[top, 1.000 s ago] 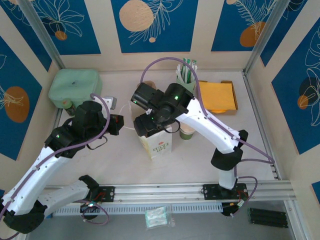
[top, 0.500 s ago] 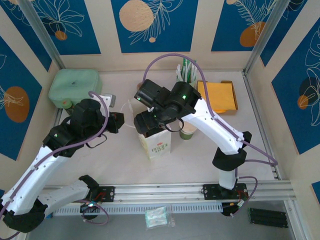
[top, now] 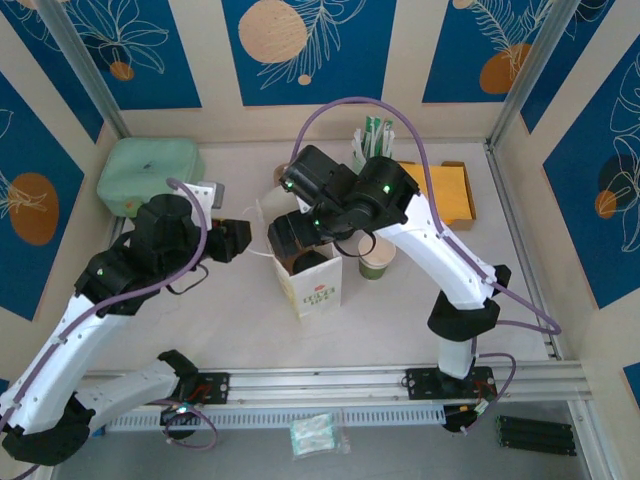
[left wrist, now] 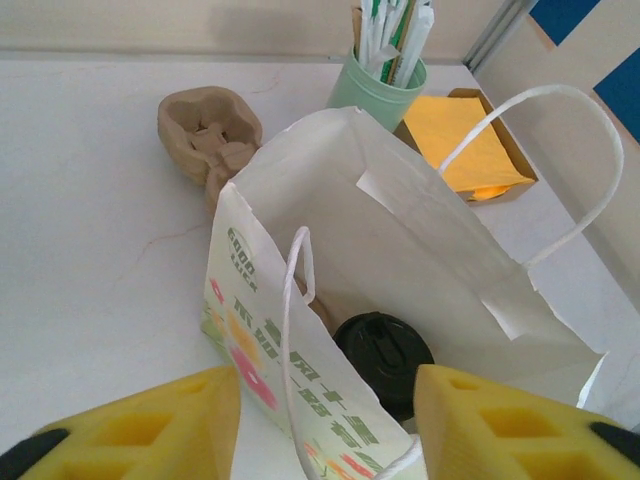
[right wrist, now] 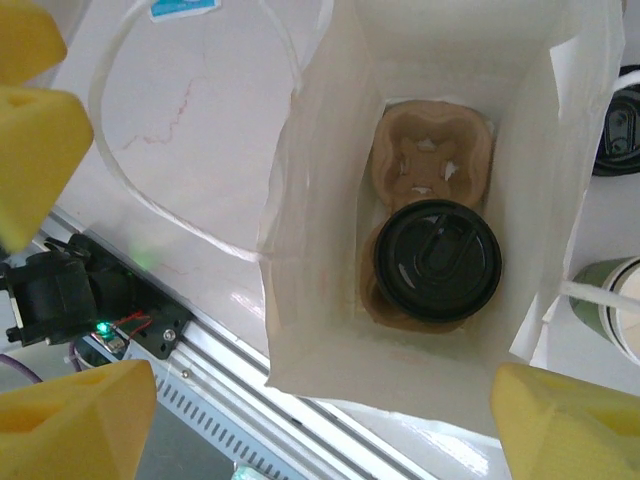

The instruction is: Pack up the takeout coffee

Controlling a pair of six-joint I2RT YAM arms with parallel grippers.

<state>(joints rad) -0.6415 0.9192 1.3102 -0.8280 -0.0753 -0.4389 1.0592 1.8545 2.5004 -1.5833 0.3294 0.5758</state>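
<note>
The takeout coffee (right wrist: 437, 258) stood inside the white paper bag (right wrist: 330, 150), black lid up, seated in a pulp carrier (right wrist: 430, 150) on the bag's floor. The packing itself looked done. What seemed left was for the arms to draw clear, and perhaps for the bag to be closed.

The right hand (right wrist: 325, 375) hung over the bag's mouth, fingers spread wide and holding nothing. The left hand (left wrist: 328, 400), at the bag's left side, was parted too. The near handle (left wrist: 292, 330) ran between its pads and did not look pinched.

The bag stood mid-way across the pale, faintly veined table (top: 240, 310). A lidless paper cup (top: 375, 262) stood just to its right. Farther back were a mint-green cup of sachets (top: 372, 150) and an orange box (top: 435, 195), with a green tub (top: 150, 175) at far left. Blue-and-cream leaf-patterned panels (top: 305, 45) walled three sides.
</note>
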